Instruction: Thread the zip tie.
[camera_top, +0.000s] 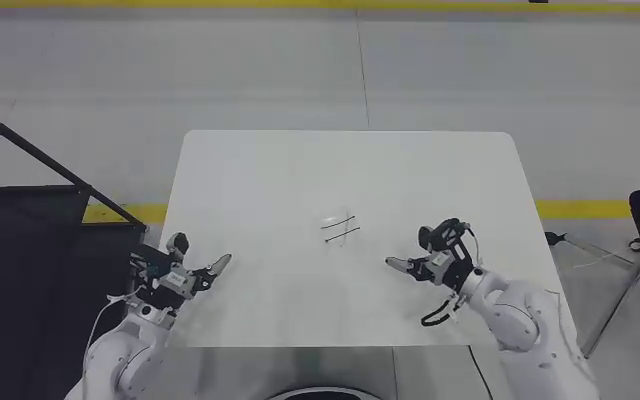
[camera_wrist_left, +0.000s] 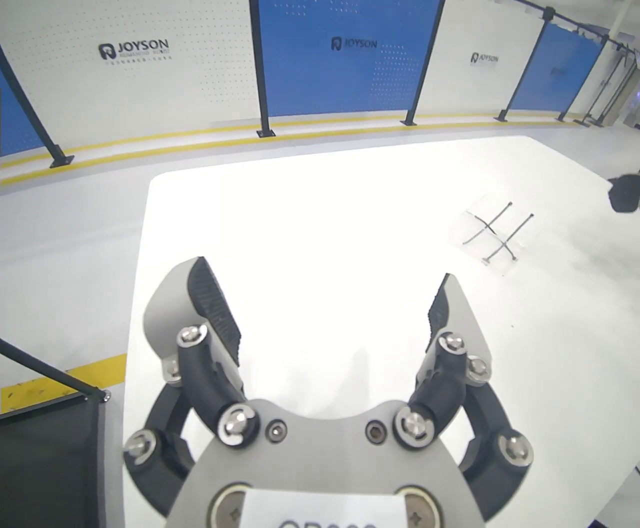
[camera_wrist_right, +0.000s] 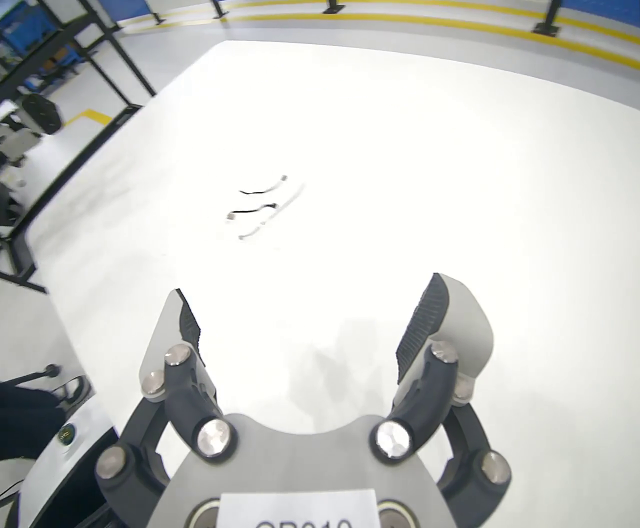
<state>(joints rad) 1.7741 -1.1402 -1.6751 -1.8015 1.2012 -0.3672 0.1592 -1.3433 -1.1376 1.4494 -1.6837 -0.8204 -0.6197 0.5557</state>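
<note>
Mid frame on desk (camera_top: 280, 170), zip ties (camera_top: 342, 234) lie loose, crossed, none looped afaict. L claw (camera_top: 200, 253) lower left, R claw (camera_top: 410, 250) lower right: both spread wide, empty, well apart from ties. Nothing done yet; grab, align tail w/ head, feed thru all pending.

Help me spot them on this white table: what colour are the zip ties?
The zip ties are black, thin lines against the table; the left wrist view shows them best.

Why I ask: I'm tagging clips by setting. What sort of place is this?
Likely a robot test hall: a white table on a grey floor with yellow lines, fenced by blue and white panels on black posts.
</note>
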